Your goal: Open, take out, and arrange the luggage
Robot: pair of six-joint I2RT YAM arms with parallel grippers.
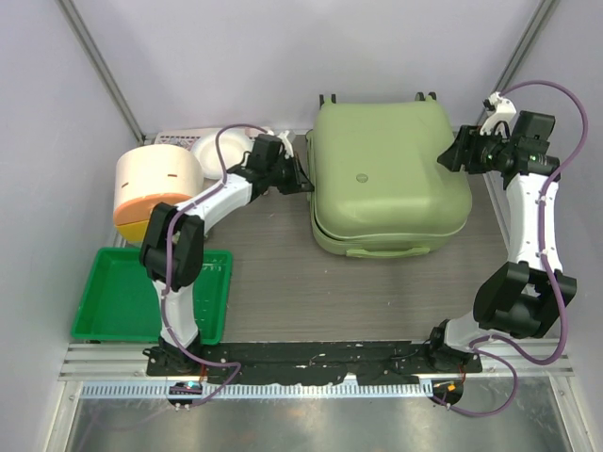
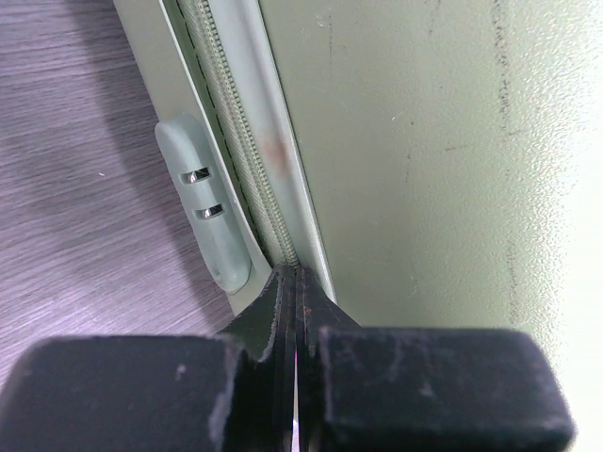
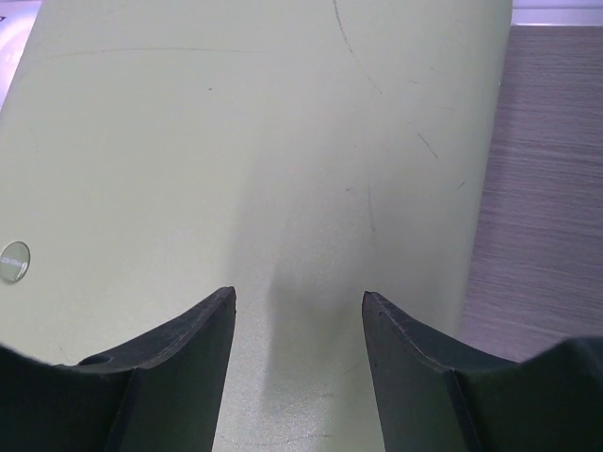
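Note:
The luggage (image 1: 386, 169), a pale green hard-shell suitcase, lies flat and closed at the back middle of the table. My left gripper (image 1: 303, 181) is at its left side. In the left wrist view the gripper (image 2: 297, 282) is shut, its tips pressed against the zipper (image 2: 240, 160) that runs along the luggage (image 2: 424, 141) seam; I cannot tell whether a zipper pull sits between them. My right gripper (image 1: 448, 158) hovers over the right end of the lid. In the right wrist view it (image 3: 299, 297) stands open above the luggage (image 3: 236, 141) shell with nothing between its fingers.
A cream-and-orange round container (image 1: 155, 184) stands at the left back with a white bowl (image 1: 221, 149) behind it. A bright green tray (image 1: 122, 297) lies at the near left. A pale green bumper with two metal screws (image 2: 203, 202) sits beside the zipper.

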